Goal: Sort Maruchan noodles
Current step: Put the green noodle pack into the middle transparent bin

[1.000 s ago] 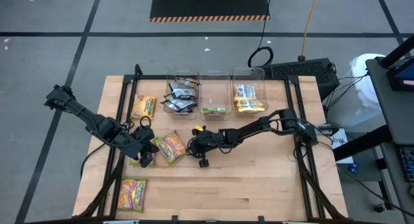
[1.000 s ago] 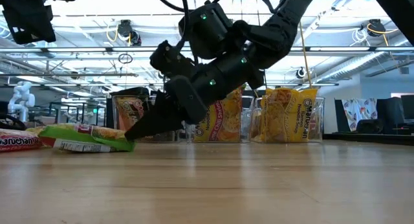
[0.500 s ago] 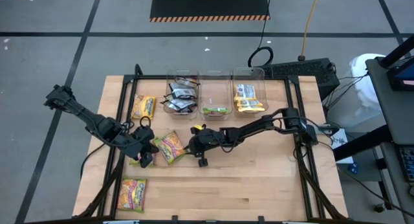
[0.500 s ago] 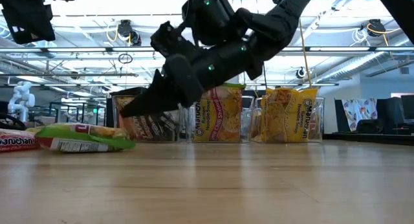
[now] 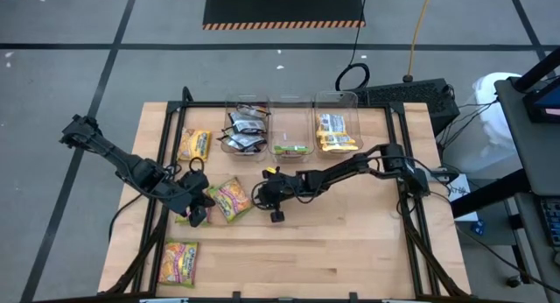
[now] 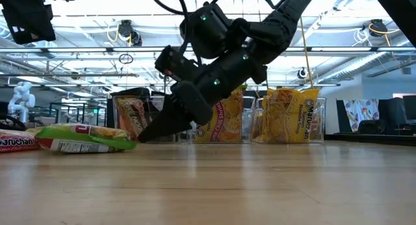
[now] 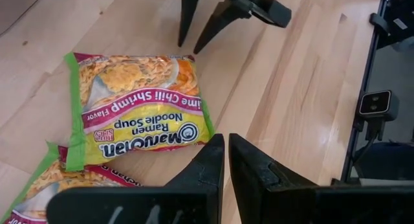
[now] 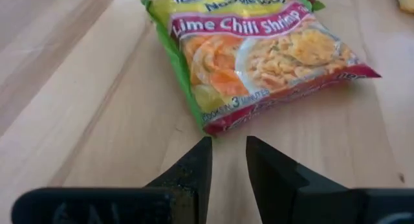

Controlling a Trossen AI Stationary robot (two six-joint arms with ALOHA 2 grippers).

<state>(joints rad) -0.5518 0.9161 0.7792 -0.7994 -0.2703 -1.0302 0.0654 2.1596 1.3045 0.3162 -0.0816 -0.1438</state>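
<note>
**Right tool noses up to a lime packet**

The right tool is low over the middle of the worktop, tips angled down at the wood, its fingers a narrow gap apart with nothing between them. Just ahead of the tips lies a lime-green packet, flat on the wood, label up. From the right wrist view the packet's near corner sits right off the fingertips, not touching. In the low view the tool points down at the board beside that packet, apart from it.

On the packet's other side, the left tool hangs well above the wood, its fingers pressed almost together and empty. A second lime packet peeks out beside it, tucked partly under the first.

Elsewhere, one packet lies by the left rail near the bins, another at the near left corner. Three clear bins stand along the far edge: dark packets on the left, a green one in the middle, yellow ones on the right.
</note>
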